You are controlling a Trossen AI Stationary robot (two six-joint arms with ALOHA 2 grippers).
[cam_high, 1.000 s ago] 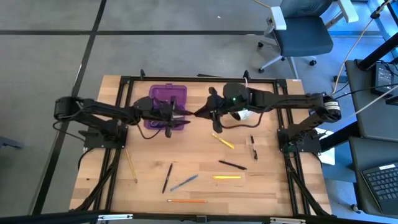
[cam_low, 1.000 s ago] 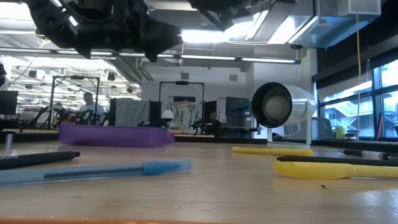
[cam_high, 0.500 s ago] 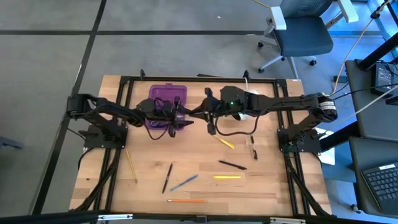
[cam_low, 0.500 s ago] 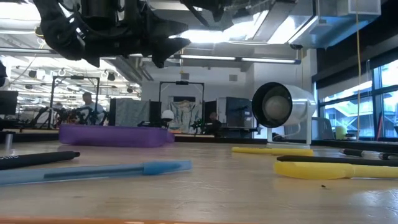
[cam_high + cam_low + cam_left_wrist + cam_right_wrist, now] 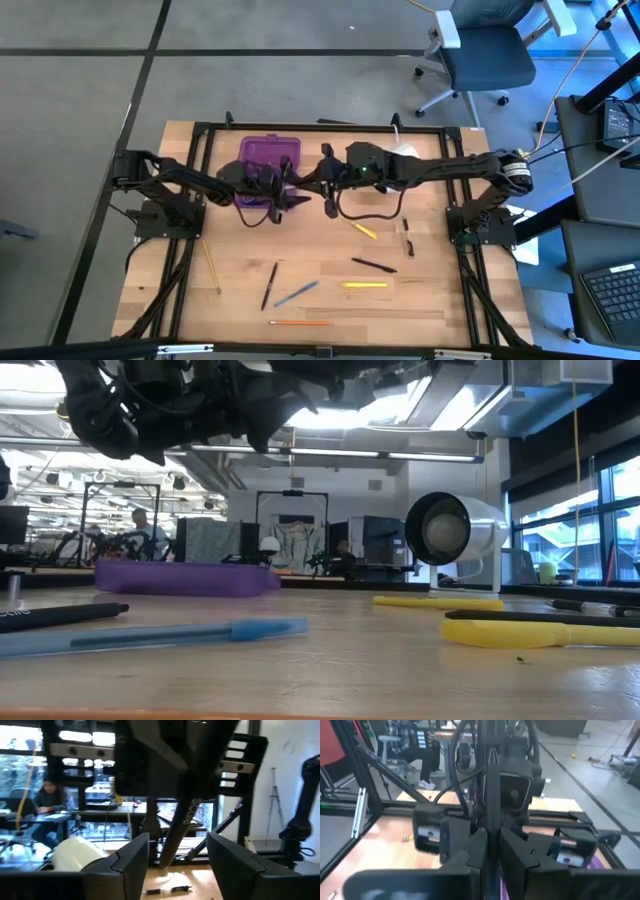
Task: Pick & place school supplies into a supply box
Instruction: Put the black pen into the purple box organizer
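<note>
both arms met in the air near the far middle of the tabletop (image 5: pixel 430 300), just beside the box (image 5: pixel 270 160). the right hand (image 5: pixel 487 851) was closed tight on a dark pen (image 5: pixel 490 795), the pen standing up between its fingers and pointing toward the left arm. the left hand (image 5: pixel 177 857) sat spread wide, nothing gripped, with the pen (image 5: pixel 175 832) hanging in the gap between its two fingers (image 5: pixel 131 855). from above, the left hand (image 5: pixel 285 185) and right hand (image 5: pixel 322 180) were nearly touching, right at the box's near right corner.

step in hand, by my reading: a handover of the pen from right to left, or a joint carry to the box. not yet placed.

the box lay open on the tabletop, purple, toward the far left. i could not tell what it already held.

still loose on the tabletop: yellow pen (image 5: pixel 359 228), black pen (image 5: pixel 373 264), yellow marker (image 5: pixel 364 285), blue pen (image 5: pixel 296 293), another black pen (image 5: pixel 269 284), orange pencil (image 5: pixel 300 323), a pencil (image 5: pixel 211 265) by the left frame, a dark item (image 5: pixel 407 236) at right. the white roll (image 5: pixel 455 538) stood at the back.

next move likely called for: left fingers closing square on the pen shaft before the right let go, then a short swing over the box's opening. risk: release too early and the pen falls outside the box.
</note>
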